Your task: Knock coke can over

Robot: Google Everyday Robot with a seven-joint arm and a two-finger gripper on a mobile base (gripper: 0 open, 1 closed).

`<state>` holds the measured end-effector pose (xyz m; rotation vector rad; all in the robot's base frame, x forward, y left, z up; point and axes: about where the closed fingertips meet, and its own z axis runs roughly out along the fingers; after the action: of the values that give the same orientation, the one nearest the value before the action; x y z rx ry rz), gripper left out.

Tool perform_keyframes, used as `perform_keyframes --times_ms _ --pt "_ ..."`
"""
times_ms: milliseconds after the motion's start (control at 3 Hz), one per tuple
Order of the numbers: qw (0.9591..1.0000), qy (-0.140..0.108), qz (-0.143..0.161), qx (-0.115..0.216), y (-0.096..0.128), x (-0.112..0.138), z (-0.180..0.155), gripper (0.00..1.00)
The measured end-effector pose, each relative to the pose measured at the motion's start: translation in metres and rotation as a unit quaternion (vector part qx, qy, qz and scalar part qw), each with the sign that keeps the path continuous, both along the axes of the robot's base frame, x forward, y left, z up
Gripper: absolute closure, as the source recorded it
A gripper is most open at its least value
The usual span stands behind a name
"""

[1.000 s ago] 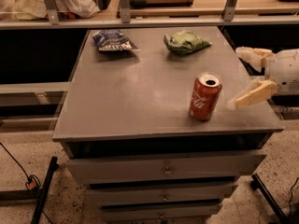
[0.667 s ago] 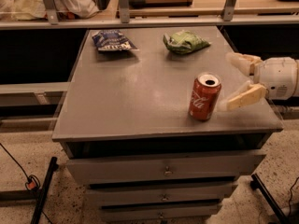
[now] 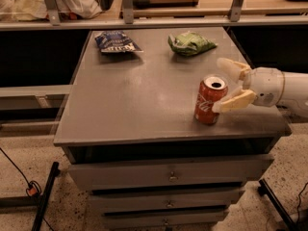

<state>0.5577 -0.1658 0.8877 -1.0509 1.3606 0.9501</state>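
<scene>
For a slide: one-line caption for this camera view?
Open gripper, entering at the picture's right, closes in on the upright coke can on a grey cabinet top.

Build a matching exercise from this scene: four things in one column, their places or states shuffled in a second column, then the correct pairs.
Things
1. coke can
2. green snack bag
3. dark blue snack bag
4. gripper

Places or states
A. lying at the far left of the tabletop
B. open, reaching in from the right, right beside the can
C. standing upright near the front right
D. lying at the far edge, right of centre

Pairs: 1-C, 2-D, 3-A, 4-B
</scene>
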Motion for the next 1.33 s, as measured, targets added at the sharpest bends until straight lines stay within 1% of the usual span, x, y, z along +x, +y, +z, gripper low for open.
perform_keyframes --times_ms 333,667,1000,1333 --pt "0.9999 -0.006 0.007 0.011 0.011 0.018 -0.009 0.0" --pt "0.9999 -0.016 0.007 -0.002 0.022 0.038 -0.016 0.0" --pt "0.9993 -0.031 0.006 -0.017 0.029 0.053 -0.018 0.0" --pt "0.9989 -0.04 0.013 -0.022 0.033 0.059 -0.021 0.0"
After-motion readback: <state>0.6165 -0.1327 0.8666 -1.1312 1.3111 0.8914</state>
